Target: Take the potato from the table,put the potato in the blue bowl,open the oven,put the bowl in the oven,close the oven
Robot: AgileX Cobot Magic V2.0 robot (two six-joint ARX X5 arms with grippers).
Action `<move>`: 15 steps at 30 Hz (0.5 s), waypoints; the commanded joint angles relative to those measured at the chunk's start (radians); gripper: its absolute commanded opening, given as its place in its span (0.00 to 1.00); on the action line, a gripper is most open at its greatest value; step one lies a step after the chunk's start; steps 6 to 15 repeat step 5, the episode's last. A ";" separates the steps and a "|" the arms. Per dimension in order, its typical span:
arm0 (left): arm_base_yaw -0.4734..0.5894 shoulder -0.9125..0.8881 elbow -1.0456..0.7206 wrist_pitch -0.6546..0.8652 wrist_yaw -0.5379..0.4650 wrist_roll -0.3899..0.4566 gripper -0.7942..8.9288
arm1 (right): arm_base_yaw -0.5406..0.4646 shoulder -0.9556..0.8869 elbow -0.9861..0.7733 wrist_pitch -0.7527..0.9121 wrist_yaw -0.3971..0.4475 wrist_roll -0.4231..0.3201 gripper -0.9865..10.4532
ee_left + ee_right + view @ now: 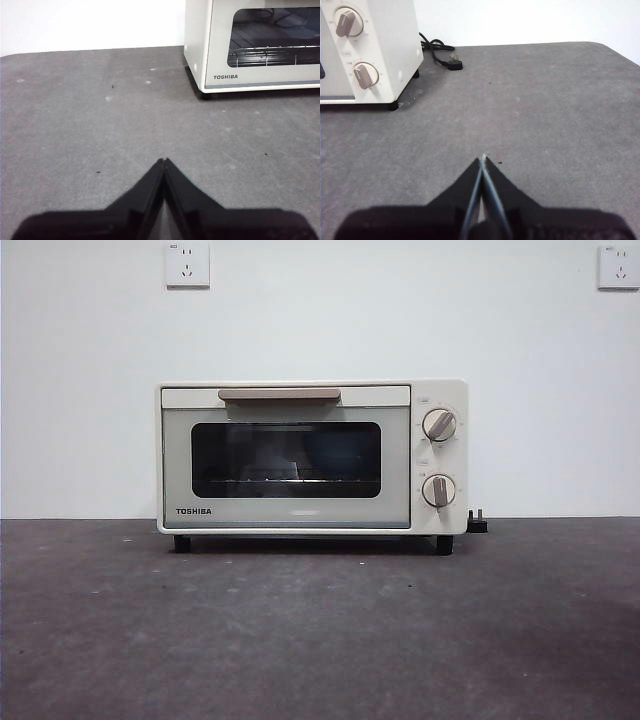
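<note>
The cream-white oven (312, 457) stands at the back of the dark grey table (320, 630) with its dark glass door closed; behind the glass a bluish shape shows dimly on the rack. The potato and the blue bowl cannot be made out clearly in any view. My left gripper (164, 161) is shut and empty over bare table, off the oven's (252, 45) left front corner. Over bare table to the right of the oven (367, 50), my right gripper (483, 157) is likewise shut and holds nothing. Neither arm shows in the front view.
A black power cord with its plug (454, 64) lies on the table behind the oven's right side; the plug (477, 523) also shows in the front view. Two wall sockets (187, 264) sit high on the white wall.
</note>
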 commanded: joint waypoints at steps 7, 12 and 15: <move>-0.002 0.000 -0.010 0.006 0.001 -0.006 0.08 | -0.001 -0.001 -0.010 0.005 0.002 0.010 0.09; -0.002 0.000 -0.010 0.006 0.001 -0.006 0.08 | -0.001 -0.001 -0.010 0.005 0.002 0.010 0.09; -0.002 0.000 -0.010 0.006 0.001 -0.006 0.08 | -0.001 -0.001 -0.010 0.005 0.002 0.010 0.09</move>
